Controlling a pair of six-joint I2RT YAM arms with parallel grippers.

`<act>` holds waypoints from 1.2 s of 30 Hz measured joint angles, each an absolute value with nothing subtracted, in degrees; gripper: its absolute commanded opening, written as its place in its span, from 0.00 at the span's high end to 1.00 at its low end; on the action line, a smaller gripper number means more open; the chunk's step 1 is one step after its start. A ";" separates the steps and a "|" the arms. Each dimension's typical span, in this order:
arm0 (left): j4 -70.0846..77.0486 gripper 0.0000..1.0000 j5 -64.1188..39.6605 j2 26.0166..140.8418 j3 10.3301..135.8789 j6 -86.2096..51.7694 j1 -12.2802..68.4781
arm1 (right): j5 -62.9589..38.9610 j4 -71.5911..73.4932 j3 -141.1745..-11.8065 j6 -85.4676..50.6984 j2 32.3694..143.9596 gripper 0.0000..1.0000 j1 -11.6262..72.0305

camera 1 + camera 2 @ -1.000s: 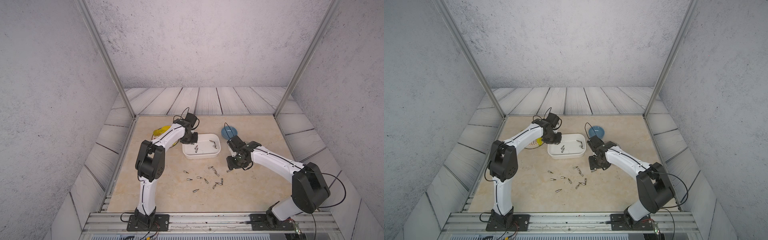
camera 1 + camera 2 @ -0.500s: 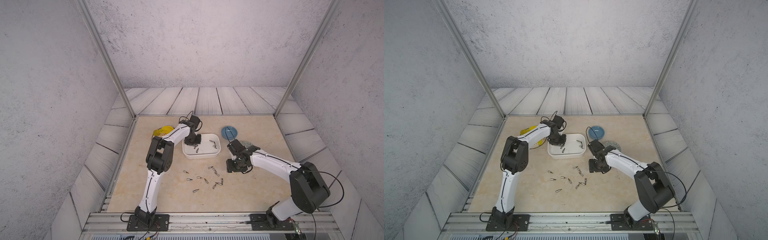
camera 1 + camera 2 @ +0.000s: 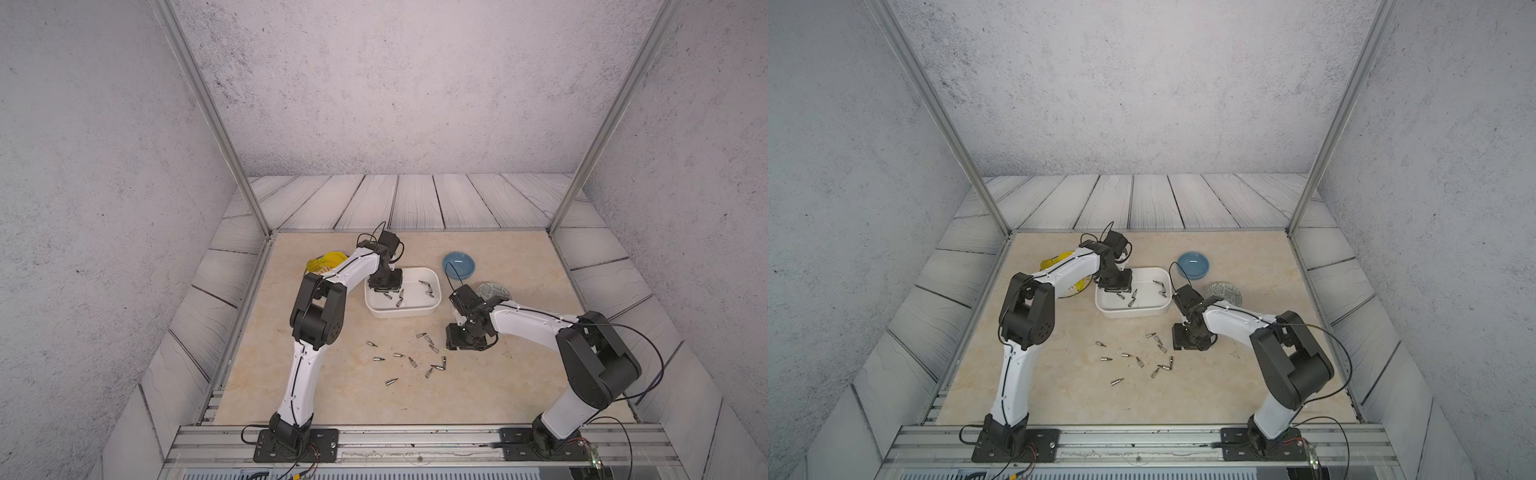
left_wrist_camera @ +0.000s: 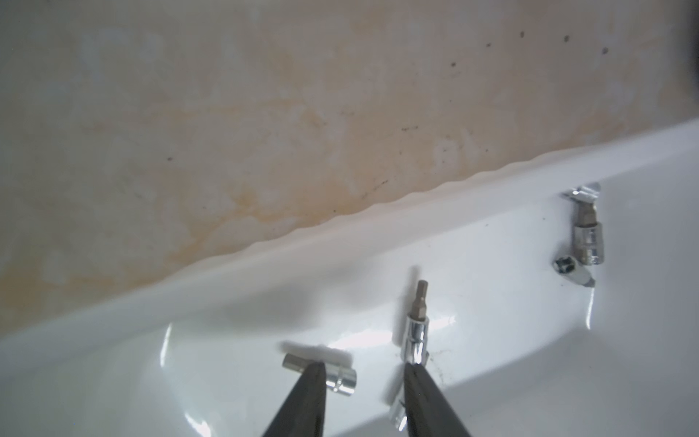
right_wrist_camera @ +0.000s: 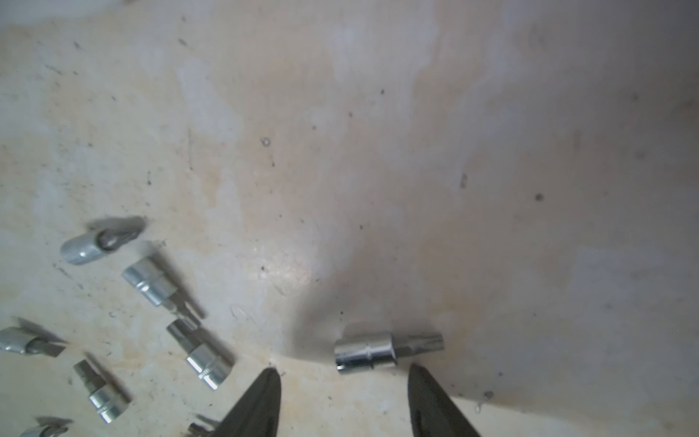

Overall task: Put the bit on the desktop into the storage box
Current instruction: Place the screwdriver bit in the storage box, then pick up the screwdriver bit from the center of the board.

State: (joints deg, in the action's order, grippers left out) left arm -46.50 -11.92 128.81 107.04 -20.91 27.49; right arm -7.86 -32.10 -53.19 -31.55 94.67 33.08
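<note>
Left wrist view, lower centre: left gripper [image 4: 364,366] jaws narrowly parted, empty, over the storage box [image 4: 340,234]. A boxed bit [image 4: 336,376] lies beneath one fingertip. Judged: deposit step.

In a top view, centre: loose bits [image 3: 412,361] lie on the desktop [image 3: 498,395].

Right wrist view, lower centre: right gripper [image 5: 342,369] half-open, empty, with the target bit [image 5: 386,352] just ahead. Next: lower, centre, close.
</note>
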 measured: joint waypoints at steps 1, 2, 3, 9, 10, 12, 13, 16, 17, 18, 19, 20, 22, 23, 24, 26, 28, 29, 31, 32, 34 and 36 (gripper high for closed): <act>-46.48 0.52 -11.86 128.03 106.74 -20.97 27.49 | -7.79 -32.12 -53.21 -31.53 94.72 0.41 33.08; -46.50 0.49 -11.77 126.98 106.39 -21.04 27.49 | -7.62 -32.21 -53.39 -31.53 94.83 0.42 33.08; -46.50 0.48 -11.68 126.02 106.06 -21.04 27.49 | -7.51 -32.36 -53.71 -31.51 95.09 0.41 33.08; -46.04 0.42 -10.74 118.58 102.89 -20.82 27.49 | -7.09 -31.99 -56.82 -30.89 97.91 0.43 33.08; -46.02 0.42 -10.52 117.25 102.08 -20.80 27.49 | -7.01 -31.88 -57.25 -30.70 98.28 0.44 33.08; -46.00 0.42 -10.11 114.89 100.42 -20.80 27.49 | -6.83 -31.90 -57.89 -30.22 98.85 0.46 33.08; -45.95 0.42 -9.87 113.69 99.48 -20.80 27.49 | -6.61 -31.99 -58.13 -29.95 99.09 0.48 33.08; -45.95 0.42 -9.34 110.83 96.90 -20.80 27.49 | -5.63 -32.60 -58.50 -29.26 99.35 0.52 33.10; -45.89 0.42 -9.26 110.04 96.12 -20.80 27.49 | -5.23 -32.80 -58.54 -28.88 99.42 0.53 33.10; -45.82 0.42 -9.23 109.47 95.48 -20.82 27.49 | -4.91 -32.97 -58.59 -28.53 99.42 0.55 33.10; -45.78 0.42 -9.21 108.84 94.65 -20.82 27.49 | -4.27 -33.36 -58.63 -28.25 99.44 0.56 33.19; -45.71 0.42 -9.17 108.18 93.80 -20.82 27.49 | -3.75 -33.82 -58.67 -27.90 99.46 0.57 33.23; -45.60 0.42 -9.02 107.24 92.55 -20.86 27.49 | -2.44 -34.94 -58.89 -27.27 99.66 0.58 33.52; -45.60 0.42 -8.95 106.85 92.03 -20.91 27.49 | -1.80 -35.57 -59.13 -26.96 99.81 0.59 33.65; -45.52 0.42 -8.78 106.28 91.35 -20.95 27.49 | -1.06 -36.32 -59.51 -26.59 100.07 0.59 33.85; -45.39 0.42 -8.58 105.12 89.97 -20.99 27.49 | 0.23 -37.34 -60.10 -26.11 100.51 0.60 34.22; -45.41 0.42 -8.34 103.68 88.62 -21.02 27.49 | 1.17 -38.17 -60.47 -25.76 100.84 0.61 34.57; -45.36 0.42 -8.29 103.07 88.12 -21.02 27.49 | 1.45 -38.37 -60.49 -25.56 100.92 0.62 34.61; -45.08 0.42 -8.10 101.36 86.74 -21.02 27.49 | 1.78 -38.65 -60.55 -25.15 100.99 0.62 34.70; -45.08 0.42 -7.99 100.57 86.13 -21.04 27.49 | 1.87 -38.72 -60.58 -24.95 101.03 0.61 34.72; -45.10 0.41 -7.55 98.87 84.82 -21.19 27.49 | 2.02 -38.74 -60.60 -24.29 101.03 0.61 34.83; -45.19 0.41 -6.94 97.41 83.81 -21.34 27.49 | 2.13 -39.00 -60.90 -23.44 101.30 0.61 34.83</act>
